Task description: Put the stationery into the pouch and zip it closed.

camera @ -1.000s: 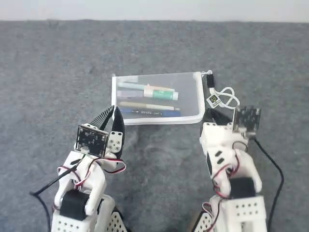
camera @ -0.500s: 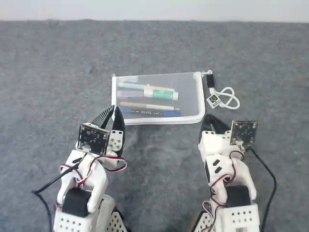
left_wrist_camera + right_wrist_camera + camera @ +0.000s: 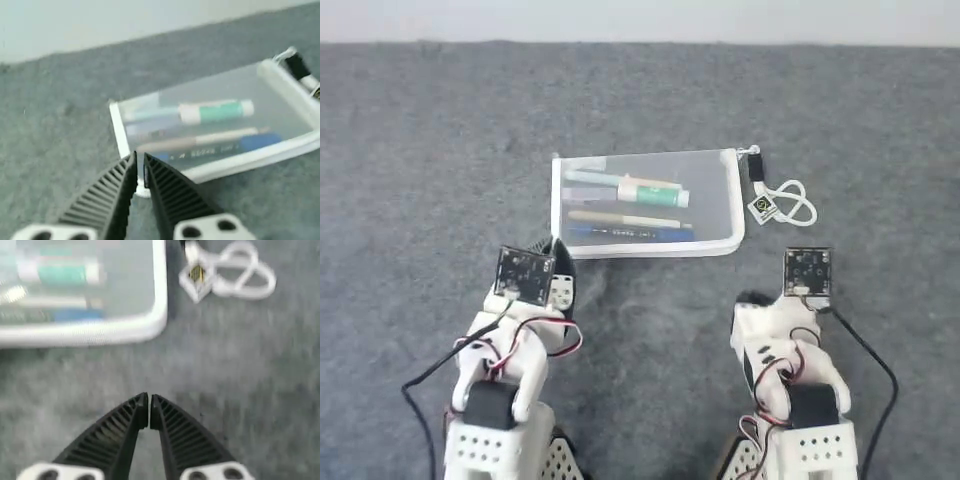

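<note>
Translucent pouch [image 3: 645, 205] lay flat on the grey surface [image 3: 440, 130], its long side running across in front of both arms. Several pieces of stationery [image 3: 625, 210] lay inside it, roughly parallel to the long side: pens and a white stick with a green band [image 3: 653, 192]. A white cord with a tag [image 3: 785, 205] lay looped on the surface just beside the pouch's right end. The left gripper [image 3: 139, 159] had its jaws pressed nearly together, with only a narrow slit between them. Their tips sat over the pouch's near left corner, and whether they nipped the edge there could not be told. The right gripper [image 3: 149, 399] likewise had its jaws pressed together on nothing. It stood over bare surface, apart from the pouch's near right corner and from the cord.
</note>
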Motion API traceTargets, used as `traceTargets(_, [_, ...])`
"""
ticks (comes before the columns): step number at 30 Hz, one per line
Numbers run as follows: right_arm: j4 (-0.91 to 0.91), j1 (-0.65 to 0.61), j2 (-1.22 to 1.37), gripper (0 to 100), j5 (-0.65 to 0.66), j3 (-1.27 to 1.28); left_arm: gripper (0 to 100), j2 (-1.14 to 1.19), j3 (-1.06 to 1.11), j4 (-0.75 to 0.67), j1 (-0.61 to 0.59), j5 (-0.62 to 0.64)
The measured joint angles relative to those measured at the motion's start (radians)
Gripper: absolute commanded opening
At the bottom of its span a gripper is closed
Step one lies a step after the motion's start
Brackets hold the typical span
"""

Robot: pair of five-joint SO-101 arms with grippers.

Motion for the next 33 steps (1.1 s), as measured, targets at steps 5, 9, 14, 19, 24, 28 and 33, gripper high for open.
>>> traceTargets(5, [0.153, 0.000, 0.000, 0.6, 0.000, 0.000, 2, 0.000, 0.038, -0.021, -0.075, 0.000])
traceTargets(9, [0.204, 0.000, 0.000, 0.7, 0.000, 0.000, 2, 0.000, 0.038, 0.020, -0.083, 0.000])
traceTargets(14, [0.212, 0.000, 0.000, 0.7, 0.000, 0.000, 2, 0.000, 0.038, 0.138, -0.084, 0.000])
traceTargets(19, [0.212, 0.000, 0.000, 0.7, 0.000, 0.000, 2, 0.000, 0.038, 0.278, -0.089, 0.003])
traceTargets(24, [0.212, 0.000, 0.000, 0.7, 0.000, 0.000, 2, 0.000, 0.038, 0.385, -0.091, 0.003])
traceTargets(28, [0.212, 0.000, 0.000, 0.7, 0.000, 0.000, 2, 0.000, 0.038, 0.420, -0.087, 0.003])
traceTargets(33, [0.212, 0.000, 0.000, 0.7, 0.000, 0.000, 2, 0.000, 0.038, 0.420, -0.087, 0.003])
